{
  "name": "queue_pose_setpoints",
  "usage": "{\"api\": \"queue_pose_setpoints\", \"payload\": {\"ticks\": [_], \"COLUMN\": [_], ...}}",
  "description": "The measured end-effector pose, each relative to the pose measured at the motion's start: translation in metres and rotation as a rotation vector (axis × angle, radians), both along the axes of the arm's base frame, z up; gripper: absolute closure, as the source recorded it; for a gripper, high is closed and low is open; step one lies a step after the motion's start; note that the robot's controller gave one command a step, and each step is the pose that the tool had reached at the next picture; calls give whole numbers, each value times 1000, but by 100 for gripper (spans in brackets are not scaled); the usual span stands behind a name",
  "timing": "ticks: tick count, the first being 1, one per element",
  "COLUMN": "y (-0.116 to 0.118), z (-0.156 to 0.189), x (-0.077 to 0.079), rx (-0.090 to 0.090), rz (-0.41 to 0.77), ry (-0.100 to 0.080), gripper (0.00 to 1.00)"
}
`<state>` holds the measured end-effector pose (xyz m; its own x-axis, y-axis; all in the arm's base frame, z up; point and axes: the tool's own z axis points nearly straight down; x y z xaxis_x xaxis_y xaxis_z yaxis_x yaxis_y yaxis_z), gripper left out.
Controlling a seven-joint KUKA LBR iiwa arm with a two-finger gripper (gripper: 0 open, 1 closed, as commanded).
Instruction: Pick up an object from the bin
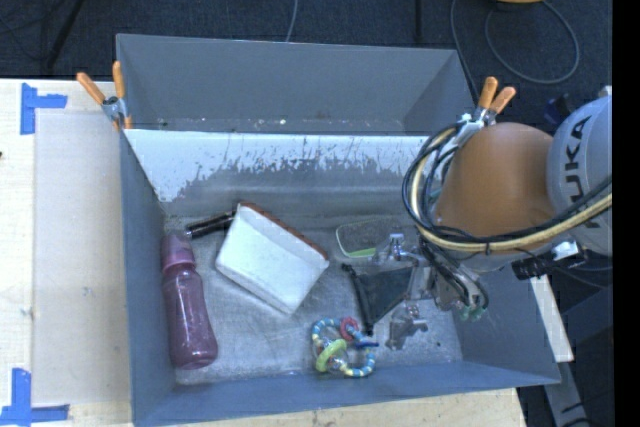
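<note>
My gripper is low in the bin's right part, its two metal fingertips spread apart, so it is open. A black wedge-shaped thing lies on the floor just left of the fingers and reaches in between them; whether they touch it I cannot tell. A clear, greenish see-through piece lies just beyond the upper fingertip. A colourful ring toy with green, blue and red parts rests near the front wall, below and left of the gripper.
A white box with a brown edge lies in the middle of the bin. A pink bottle lies along the left wall, and a black pen sits behind it. The arm's orange cover and cables hang over the right wall.
</note>
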<state>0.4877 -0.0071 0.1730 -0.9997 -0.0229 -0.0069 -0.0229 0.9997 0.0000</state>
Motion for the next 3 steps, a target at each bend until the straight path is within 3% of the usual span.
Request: {"api": "queue_pose_setpoints", "payload": {"ticks": [1,2,3], "y": [-38,-38,-64], "z": [-100,-100,71], "x": [25,25,7], "rx": [0,0,-1], "rz": [-36,-36,-34], "ry": [-3,-3,1], "gripper": [100,100,100]}}
